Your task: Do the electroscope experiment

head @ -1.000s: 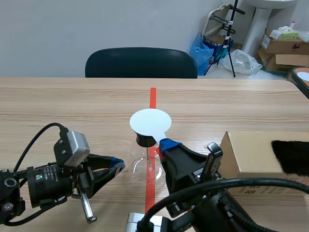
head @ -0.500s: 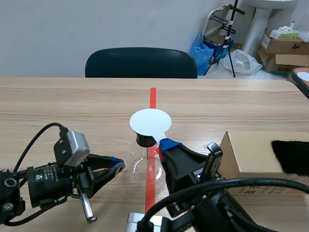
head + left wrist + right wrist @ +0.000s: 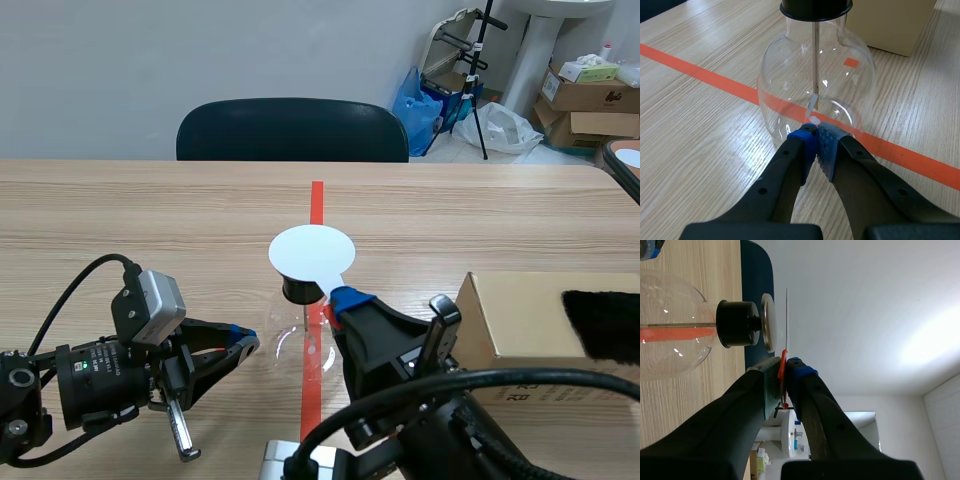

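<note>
Mid-frame, flask (image 3: 790,85) on the desk (image 3: 150,220); left gripper (image 3: 816,135) jaws clenched empty right by it, right gripper (image 3: 785,367) jaws pinching, I think, a white disc (image 3: 312,250) over its stopper (image 3: 815,7).

Upright glass flask (image 3: 790,75), white disc (image 3: 312,250) above

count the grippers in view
2: the left gripper, shut, at the base of the glass flask; the right gripper, shut on the white disc held over it.

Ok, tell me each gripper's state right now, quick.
Left gripper: shut, holding nothing, tips close to the glass flask.
Right gripper: shut on the white disc, held by its stem above the flask's top.
</note>
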Available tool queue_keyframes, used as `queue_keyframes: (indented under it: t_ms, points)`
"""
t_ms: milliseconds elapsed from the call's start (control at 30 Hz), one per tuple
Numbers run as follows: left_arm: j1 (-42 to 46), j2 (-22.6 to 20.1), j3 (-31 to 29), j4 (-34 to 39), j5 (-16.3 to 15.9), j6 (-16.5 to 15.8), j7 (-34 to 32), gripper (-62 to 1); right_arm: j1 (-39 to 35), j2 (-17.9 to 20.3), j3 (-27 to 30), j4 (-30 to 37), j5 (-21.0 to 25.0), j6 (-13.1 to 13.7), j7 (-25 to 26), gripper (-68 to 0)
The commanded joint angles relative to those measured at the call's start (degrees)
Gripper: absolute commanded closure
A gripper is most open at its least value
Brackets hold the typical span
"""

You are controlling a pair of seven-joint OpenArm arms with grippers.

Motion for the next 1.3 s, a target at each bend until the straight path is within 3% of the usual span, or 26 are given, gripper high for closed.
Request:
queue_keyframes:
  t_ms: [0,500,667,967,1267]
  points:
    - [-0.04,-0.02,-0.11,0.90,-0.79,-0.35,-1.18,-3.1,0.37,0.28,-0.11,0.48,-0.04,-0.61,-0.22,-1.0]
    - [-0.04,-0.02,-0.11,0.90,-0.79,-0.55,-1.20,-3.1,0.37,0.28,-0.11,0.48,-0.04,-0.61,-1.14,-1.1]
    - [-0.04,-0.04,-0.11,0.90,-0.79,-0.55,-1.25,-3.1,0.37,0.28,-0.11,0.48,-0.04,-0.61,-6.71,-1.1]
    - [-0.04,-0.04,-0.11,0.90,-0.79,-0.57,-1.20,-3.1,0.37,0.28,-0.11,0.48,-0.04,-0.61,-22.16,-1.1]
    - [-0.04,-0.04,-0.11,0.90,-0.79,-0.57,-1.20,-3.1,0.37,0.28,-0.11,0.48,-0.04,-0.61,-34.42,-1.1]
